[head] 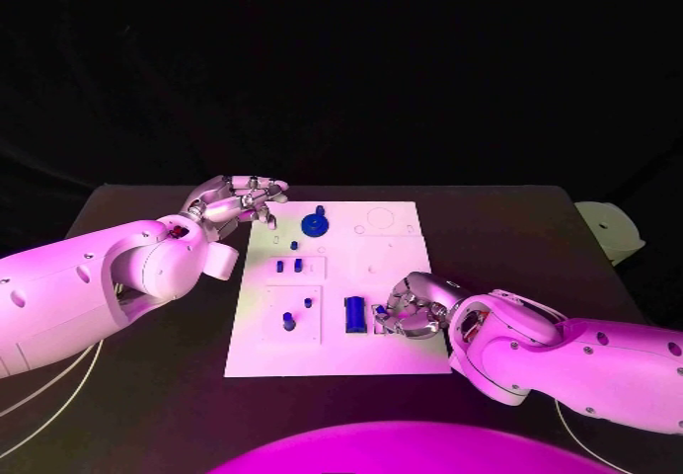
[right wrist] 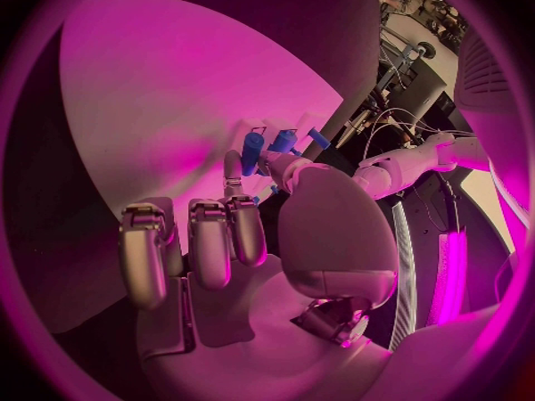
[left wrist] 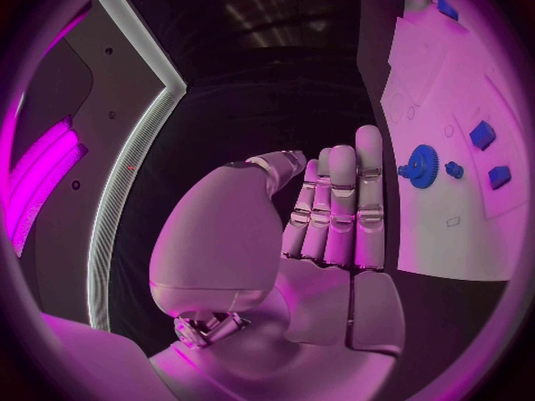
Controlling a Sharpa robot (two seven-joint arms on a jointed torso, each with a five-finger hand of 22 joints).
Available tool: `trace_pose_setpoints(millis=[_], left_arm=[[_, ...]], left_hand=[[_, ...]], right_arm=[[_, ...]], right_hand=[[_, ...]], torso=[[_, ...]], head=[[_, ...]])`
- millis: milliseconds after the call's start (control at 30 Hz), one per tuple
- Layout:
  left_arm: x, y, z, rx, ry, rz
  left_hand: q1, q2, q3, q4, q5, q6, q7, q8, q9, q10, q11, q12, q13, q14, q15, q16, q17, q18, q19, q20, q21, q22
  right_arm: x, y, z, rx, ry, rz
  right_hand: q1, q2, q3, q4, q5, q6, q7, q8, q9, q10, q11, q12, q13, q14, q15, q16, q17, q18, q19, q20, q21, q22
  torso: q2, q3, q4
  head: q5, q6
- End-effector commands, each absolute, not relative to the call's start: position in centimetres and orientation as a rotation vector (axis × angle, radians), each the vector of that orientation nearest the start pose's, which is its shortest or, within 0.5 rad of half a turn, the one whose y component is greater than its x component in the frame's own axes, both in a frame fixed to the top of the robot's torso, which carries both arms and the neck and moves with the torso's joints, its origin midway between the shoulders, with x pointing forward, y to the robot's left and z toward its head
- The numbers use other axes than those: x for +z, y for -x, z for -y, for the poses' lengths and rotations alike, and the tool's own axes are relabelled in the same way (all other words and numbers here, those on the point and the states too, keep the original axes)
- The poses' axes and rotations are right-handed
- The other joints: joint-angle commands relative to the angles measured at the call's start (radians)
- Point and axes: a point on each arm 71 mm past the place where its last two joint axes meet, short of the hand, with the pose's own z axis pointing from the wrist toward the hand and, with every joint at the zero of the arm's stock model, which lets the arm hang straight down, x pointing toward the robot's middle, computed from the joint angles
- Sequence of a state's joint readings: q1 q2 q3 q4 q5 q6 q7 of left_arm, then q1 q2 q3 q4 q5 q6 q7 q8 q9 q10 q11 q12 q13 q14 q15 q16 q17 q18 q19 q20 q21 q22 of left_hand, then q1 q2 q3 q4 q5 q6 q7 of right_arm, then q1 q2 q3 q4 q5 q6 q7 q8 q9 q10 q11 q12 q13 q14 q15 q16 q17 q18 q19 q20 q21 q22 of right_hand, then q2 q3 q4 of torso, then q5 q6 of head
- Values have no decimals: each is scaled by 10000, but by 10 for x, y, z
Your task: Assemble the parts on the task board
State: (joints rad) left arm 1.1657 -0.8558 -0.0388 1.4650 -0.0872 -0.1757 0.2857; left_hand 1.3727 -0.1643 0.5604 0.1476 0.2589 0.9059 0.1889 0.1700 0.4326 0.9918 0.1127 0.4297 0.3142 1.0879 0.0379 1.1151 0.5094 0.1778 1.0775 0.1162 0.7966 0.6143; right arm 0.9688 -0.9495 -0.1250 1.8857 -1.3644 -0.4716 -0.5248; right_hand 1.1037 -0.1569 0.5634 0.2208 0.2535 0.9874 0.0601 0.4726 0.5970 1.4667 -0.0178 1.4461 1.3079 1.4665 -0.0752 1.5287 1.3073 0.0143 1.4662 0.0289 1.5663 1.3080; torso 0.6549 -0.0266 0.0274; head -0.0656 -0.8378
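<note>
I had the right hand (head: 413, 308) down on the near right part of the board (head: 384, 355), its fingers curled over a small blue part (head: 380, 310) just beside the upright blue block (head: 354, 314). From the head view I judged the fingers to be touching that small part, but I could not tell whether they had truly pinched it or were only resting against it; the right wrist view showed blue pieces just beyond the fingers (right wrist: 212, 241) and settled nothing.

The left hand (head: 235, 202) hovered at the far left corner of the board, holding nothing. In its wrist view the fingers (left wrist: 340, 205) stood straight and side by side, clear of the blue gear (left wrist: 423, 162), which lay on the far part of the board. Two small blue pegs (head: 290, 266) sat in the middle left plate, and another blue part (head: 289, 320) sat in the plate nearer me.

My reading was that I was at the seating step for the small part by the block. The next move called for opening the right fingers and letting go of the small part, with the left hand kept out of the way.
</note>
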Motion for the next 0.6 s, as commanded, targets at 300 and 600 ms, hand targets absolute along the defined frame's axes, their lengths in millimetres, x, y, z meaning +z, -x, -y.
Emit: trace_pose_setpoints(millis=[300, 600], left_arm=[[-203, -489, -222, -15375, 10863, -16081], [-203, -489, -222, -15374, 10865, -16093]], left_hand=[[-13, 125, 95, 10, 67, -49, -10, 39, -18, -70, 4, 45, 14, -87, -3, -17, 17, 66, 30, 75, -61, -12], [-13, 125, 95, 10, 67, -49, -10, 39, -18, -70, 4, 45, 14, -87, -3, -17, 17, 66, 30, 75, -61, -12]], right_arm=[[-282, -355, 174, 5721, -2376, -20447], [-284, -357, 172, 5714, -2338, -20460]], right_hand=[[-495, -65, -281, 252, -460, 189, -31, -32, -23, 535, 11, 44, 1959, 840, -39, -1, 1573, -143, 1046, 8, 45, 2628], [-578, -97, -364, 307, -648, 194, -27, -42, -29, 534, 15, 41, 1959, 839, -40, -2, 1572, -143, 1046, 6, 45, 2628]], torso=[[-7, 1, -2], [-2, 2, -1]], head=[[12, -1], [23, -17]])
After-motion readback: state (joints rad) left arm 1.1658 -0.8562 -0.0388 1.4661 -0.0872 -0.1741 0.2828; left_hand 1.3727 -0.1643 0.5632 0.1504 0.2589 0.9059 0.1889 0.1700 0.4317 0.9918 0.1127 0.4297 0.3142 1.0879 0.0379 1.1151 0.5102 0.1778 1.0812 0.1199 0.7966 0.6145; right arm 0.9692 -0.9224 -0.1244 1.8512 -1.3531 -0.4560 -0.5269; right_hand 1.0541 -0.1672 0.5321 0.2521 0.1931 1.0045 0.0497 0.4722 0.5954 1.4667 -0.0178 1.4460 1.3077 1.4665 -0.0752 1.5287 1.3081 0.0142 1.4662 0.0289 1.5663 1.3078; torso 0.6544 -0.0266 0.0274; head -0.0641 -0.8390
